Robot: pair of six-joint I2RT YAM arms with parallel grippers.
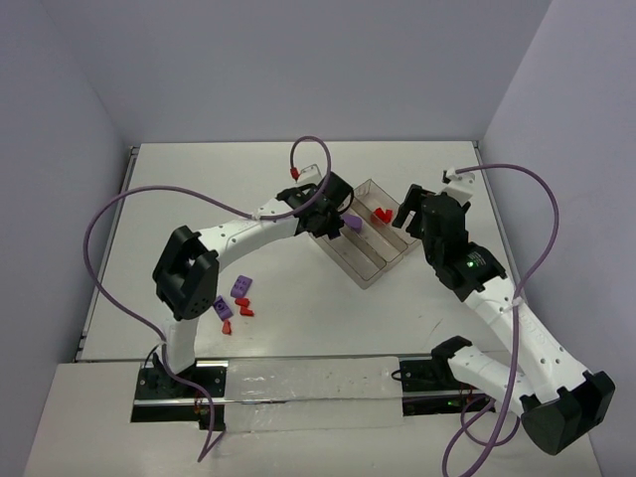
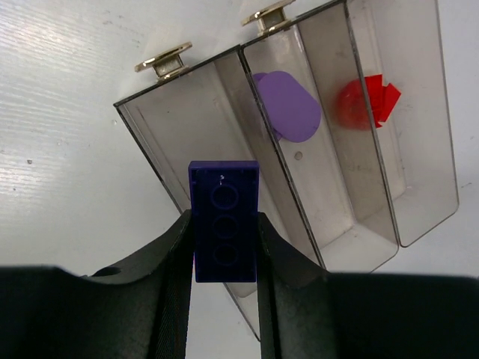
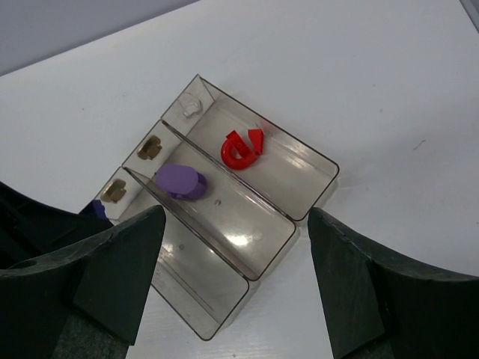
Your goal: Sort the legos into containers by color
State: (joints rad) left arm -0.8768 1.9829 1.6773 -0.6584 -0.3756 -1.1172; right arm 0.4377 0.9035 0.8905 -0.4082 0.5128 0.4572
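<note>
My left claw is clamped on a dark purple lego; the lego sits right between my two fingers and sticks out past their tips; it hangs over one end of the clear tray, above an outer slot; the middle slot next to it has a round purple piece; the far slot has a red piece; my right claw is wide apart above the tray and holds nothing; more legos lie on the desk.

White table, 3 pale grey walls, translucent sheet at near edge
</note>
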